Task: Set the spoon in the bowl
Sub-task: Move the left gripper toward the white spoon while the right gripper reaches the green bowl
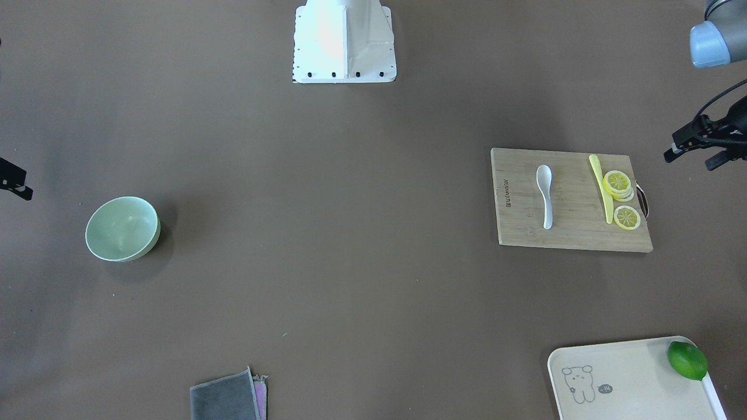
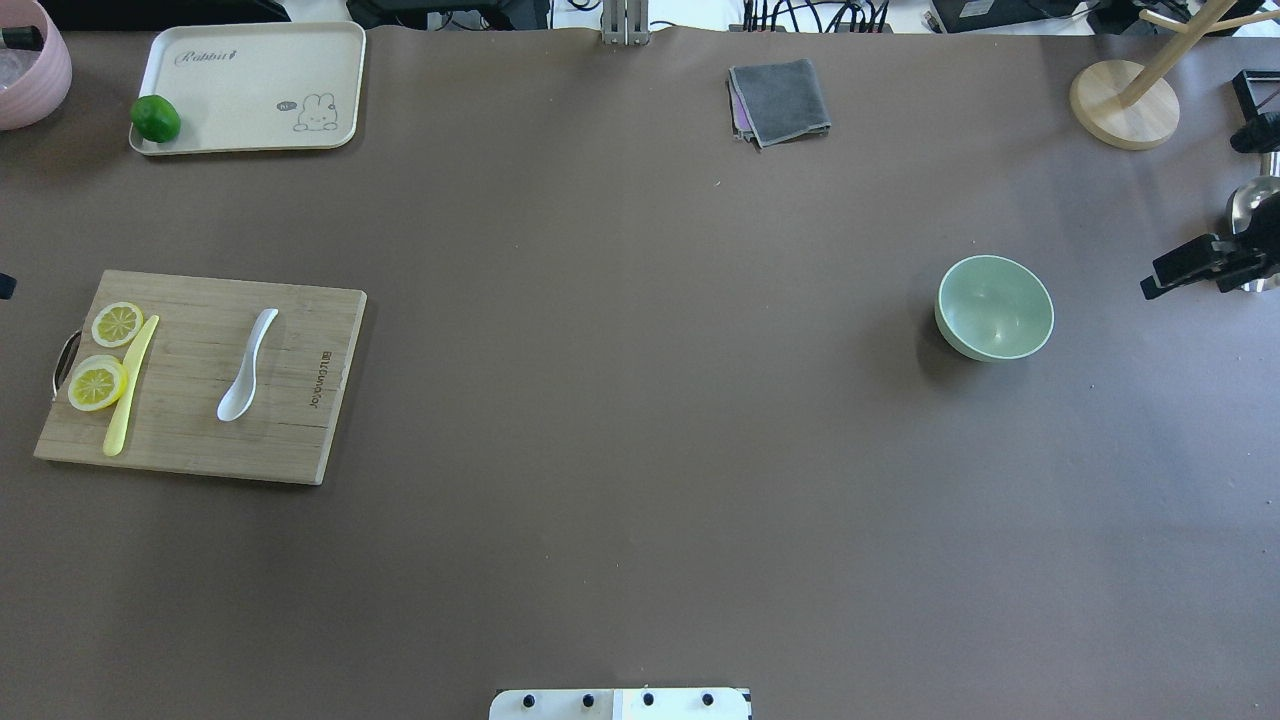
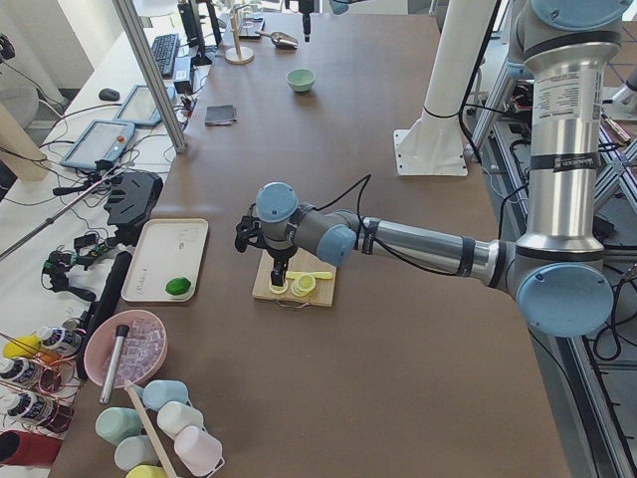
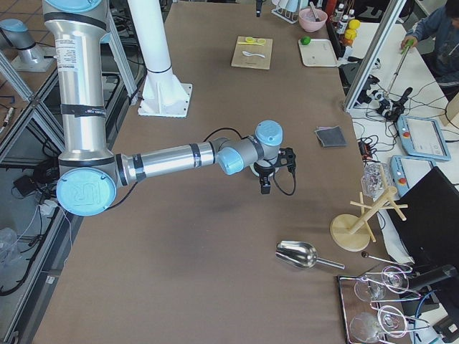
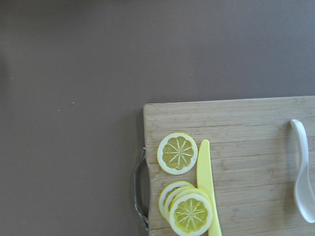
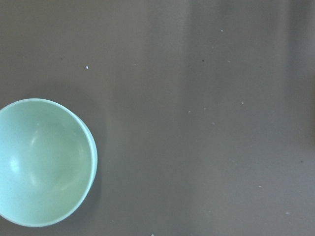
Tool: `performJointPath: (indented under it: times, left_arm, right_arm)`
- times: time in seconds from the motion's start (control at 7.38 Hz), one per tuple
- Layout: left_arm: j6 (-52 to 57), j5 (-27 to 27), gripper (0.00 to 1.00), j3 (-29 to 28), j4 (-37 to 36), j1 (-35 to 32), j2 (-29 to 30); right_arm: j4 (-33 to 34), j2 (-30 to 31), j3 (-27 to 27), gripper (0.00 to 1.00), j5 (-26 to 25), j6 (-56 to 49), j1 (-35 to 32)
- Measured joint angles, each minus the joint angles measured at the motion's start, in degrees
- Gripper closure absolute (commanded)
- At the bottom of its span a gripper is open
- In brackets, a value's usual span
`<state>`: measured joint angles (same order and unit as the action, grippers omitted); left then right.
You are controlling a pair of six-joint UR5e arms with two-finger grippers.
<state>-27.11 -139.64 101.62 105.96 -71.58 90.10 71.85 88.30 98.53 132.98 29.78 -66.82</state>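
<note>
Looking over the surface (image 2: 640,400), we found the spoon (image 2: 247,365) lying flat on the cutting board (image 2: 190,440), scoop up, not yet lifted. The left jaws hung above the board's handle end, over the lemon slices (image 2: 97,383). From there the spoon lay off to one side, beyond the yellow knife (image 2: 128,388), and touched neither. We judged that the left jaws were posted there because the spoon sat on their side and within their reach. The left jaws were released, and nothing appeared to be held in them. The bowl (image 2: 995,307) stood upright and empty, well apart from the board and near the right jaws, off to their side and not under them. The right jaws were released too. We reckoned the first step was a shift of the left jaws across the knife to the spoon's short handle, taking care not to nudge the knife.
</note>
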Motion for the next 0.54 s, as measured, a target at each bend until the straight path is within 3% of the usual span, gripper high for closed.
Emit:
performJointPath:
  times: [0.54]
  left_arm:
    - [-14.55,7.16,0.02,0.02,0.09,11.74,7.03]
  right_arm:
    - [-4.28,-6.02,-7.12,0.07,-3.68,8.93,5.95]
